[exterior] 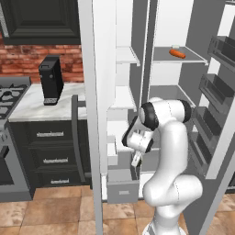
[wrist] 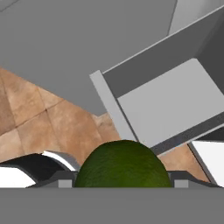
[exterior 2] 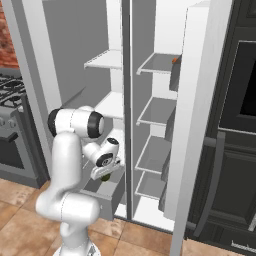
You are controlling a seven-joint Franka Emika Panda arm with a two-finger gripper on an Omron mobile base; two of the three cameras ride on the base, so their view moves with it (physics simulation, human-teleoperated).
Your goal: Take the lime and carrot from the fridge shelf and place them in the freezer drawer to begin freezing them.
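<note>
Lime (wrist: 124, 164) between fingers (wrist: 64, 180) above freezer drawer (wrist: 168, 109).

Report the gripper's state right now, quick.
Gripper: closed on the lime, held above the open freezer drawer.

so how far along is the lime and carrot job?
Done: the freezer drawer is pulled open and the lime is off the fridge shelf. In hand: the gripper holds the lime above the open drawer, not yet released. Left: drop the lime in, then fetch the carrot, which lies on the shelf, and put it in the drawer too.
</note>
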